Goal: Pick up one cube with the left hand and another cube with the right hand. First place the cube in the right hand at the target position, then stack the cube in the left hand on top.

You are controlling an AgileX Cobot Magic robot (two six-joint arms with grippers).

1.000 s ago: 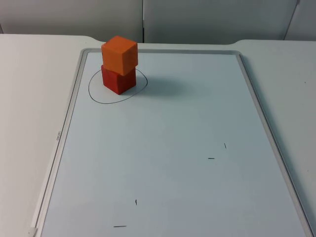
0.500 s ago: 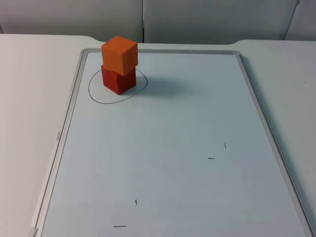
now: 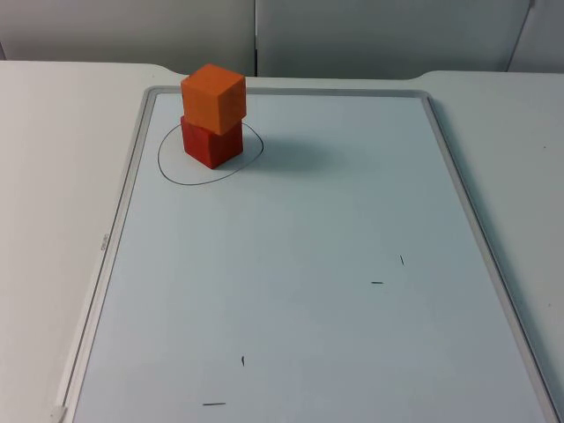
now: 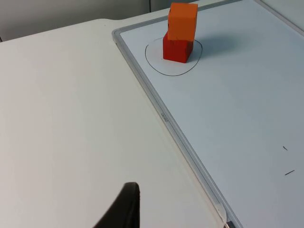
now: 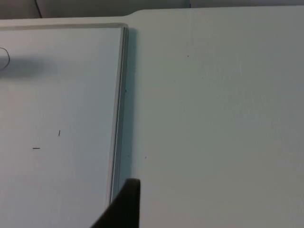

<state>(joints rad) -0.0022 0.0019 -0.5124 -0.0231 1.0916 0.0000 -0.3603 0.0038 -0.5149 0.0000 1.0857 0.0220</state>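
Resting: orange cube [image 3: 213, 97] atop red cube [image 3: 211, 144].

Bright, even light — the stacked cubes [image 3: 212, 116] throw a soft shadow rightward on the whiteboard [image 3: 308, 291].

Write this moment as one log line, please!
stack: orange cube on red cube | spot: inside drawn circle on whiteboard | cubes: not held | stage: stacked

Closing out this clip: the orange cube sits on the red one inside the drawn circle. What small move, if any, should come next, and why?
Probably none beyond keeping both arms parked. The orange wooden cube rests slightly twisted but steady on the red wooden cube, inside the hand-drawn black circle on the whiteboard; nothing touches them.
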